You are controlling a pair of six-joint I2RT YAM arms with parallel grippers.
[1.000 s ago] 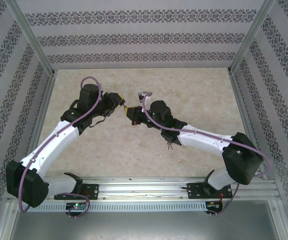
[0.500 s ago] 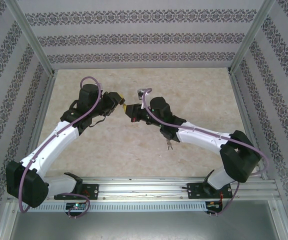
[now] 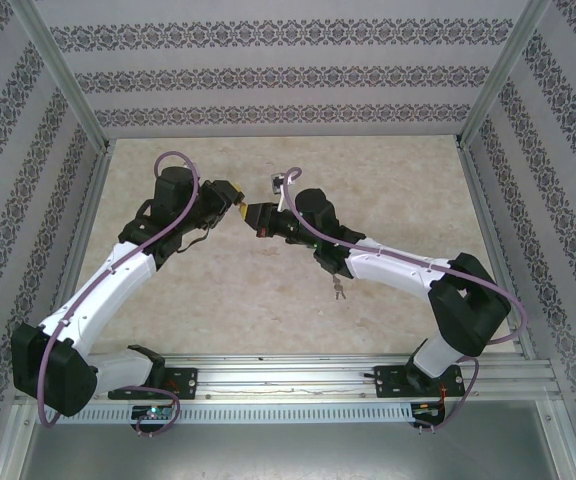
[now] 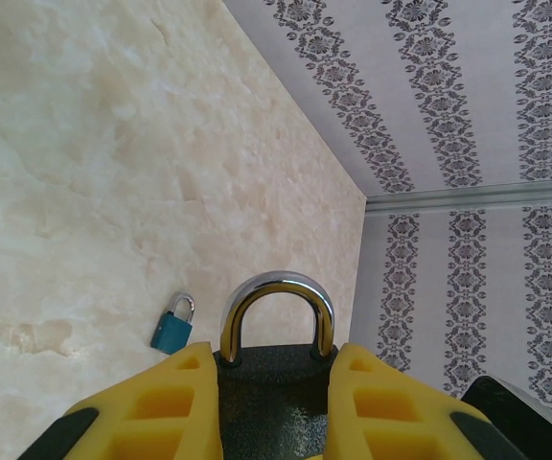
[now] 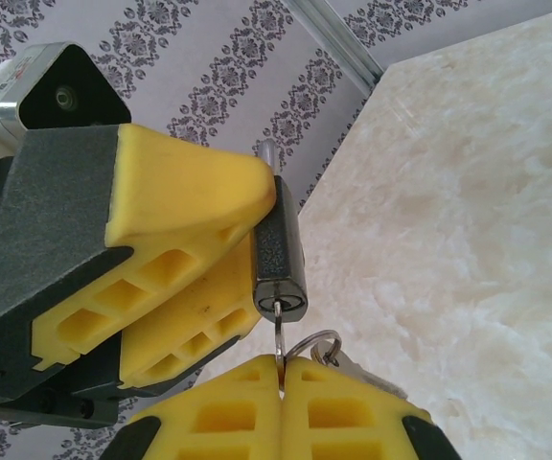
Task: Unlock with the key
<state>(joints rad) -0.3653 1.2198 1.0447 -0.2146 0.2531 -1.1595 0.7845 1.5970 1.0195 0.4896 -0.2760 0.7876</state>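
Top: my right end effector point(image 3: 264, 216) has edged slightly left and away in the last sec, meeting my left end effector point(image 3: 234, 197) mid-worktop point(image 3: 388, 200), so insertion's underway.

L wrist: clamped on the padlock point(image 4: 274, 383), shackle point(image 4: 278, 287) not yet released.

R wrist: pressed together on the key point(image 5: 278, 335), tip in the keyhole point(image 5: 281, 307).

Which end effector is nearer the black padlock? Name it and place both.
Left. The left end effector clamps the black padlock by its body; the right end effector stands off the keyhole end, gripping the key that reaches it.
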